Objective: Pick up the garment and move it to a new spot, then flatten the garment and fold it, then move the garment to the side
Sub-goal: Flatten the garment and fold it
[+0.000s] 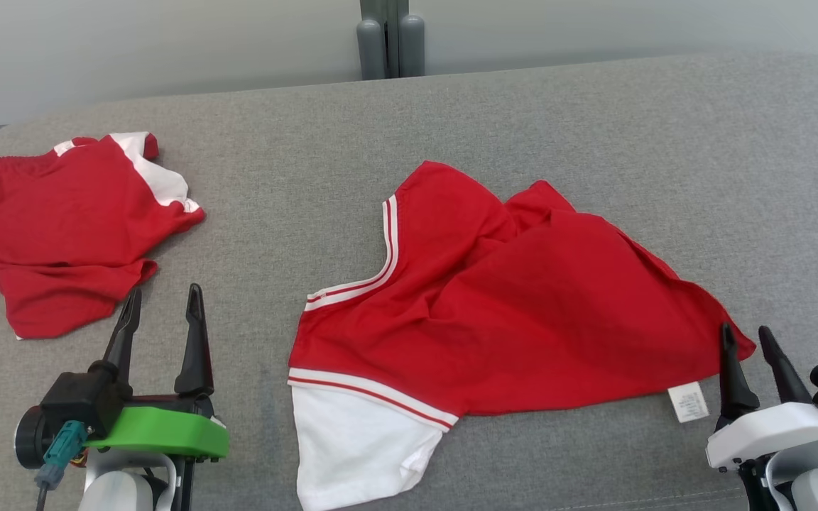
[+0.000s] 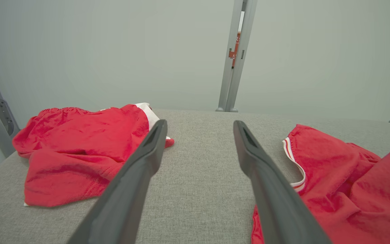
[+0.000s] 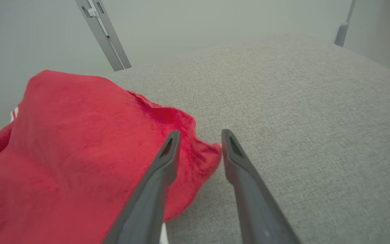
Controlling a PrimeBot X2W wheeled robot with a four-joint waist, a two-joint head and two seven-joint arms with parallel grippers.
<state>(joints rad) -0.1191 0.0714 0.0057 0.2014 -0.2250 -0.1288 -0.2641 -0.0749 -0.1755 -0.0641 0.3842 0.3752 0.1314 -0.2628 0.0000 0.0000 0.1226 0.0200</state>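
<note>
A red jersey with white striped trim and a white sleeve (image 1: 515,305) lies crumpled in the middle of the grey cushioned surface (image 1: 537,113); it also shows in the left wrist view (image 2: 344,189) and the right wrist view (image 3: 73,152). My left gripper (image 1: 164,298) stands open over bare fabric, to the left of the jersey, nothing between its fingers (image 2: 141,169). My right gripper (image 1: 746,335) is open at the jersey's right corner, whose red tip (image 3: 208,159) lies between its fingers.
A second garment, red shorts with white panels (image 1: 61,227), lies crumpled at the far left (image 2: 80,159). A white care label (image 1: 688,402) sticks out at the jersey's near right hem. Grey posts (image 1: 389,42) stand behind the surface's far edge.
</note>
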